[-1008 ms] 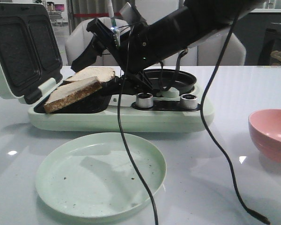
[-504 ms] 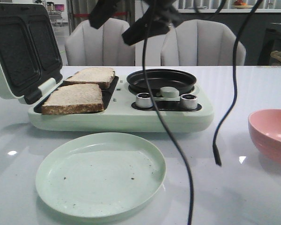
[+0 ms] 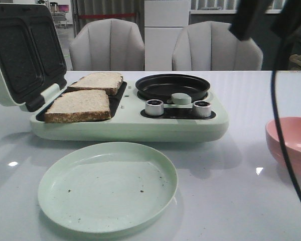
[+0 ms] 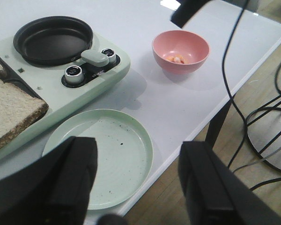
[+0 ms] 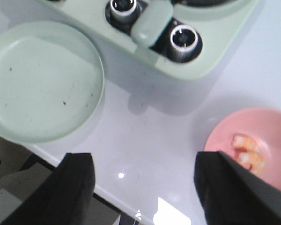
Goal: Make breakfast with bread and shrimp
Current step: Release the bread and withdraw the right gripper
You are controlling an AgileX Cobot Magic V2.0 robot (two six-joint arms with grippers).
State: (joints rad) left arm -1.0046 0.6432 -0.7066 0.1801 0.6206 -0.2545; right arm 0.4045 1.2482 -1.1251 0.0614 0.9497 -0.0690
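The right claw [image 5: 145,187] hangs high above the counter [image 5: 150,126] with its fingers spread wide and nothing between them, poised over the stretch between the green plate [image 5: 42,79] and the pink bowl [image 5: 253,150] near the counter's right edge. The left claw [image 4: 138,183] is likewise released and empty, above the front edge beside that plate.

The shrimp [image 5: 247,152] lies inside the pink bowl, pale with an orange tinge. It looks small, soft and probably slick, so a gentle pinch across its curled middle seems wiser than a squeeze at the tail.

The bread [image 3: 80,105] sits as two slices side by side in the open sandwich maker [image 3: 125,128] toward the left rear of the counter. Light and crumbly, it is likely best taken by a crust edge.
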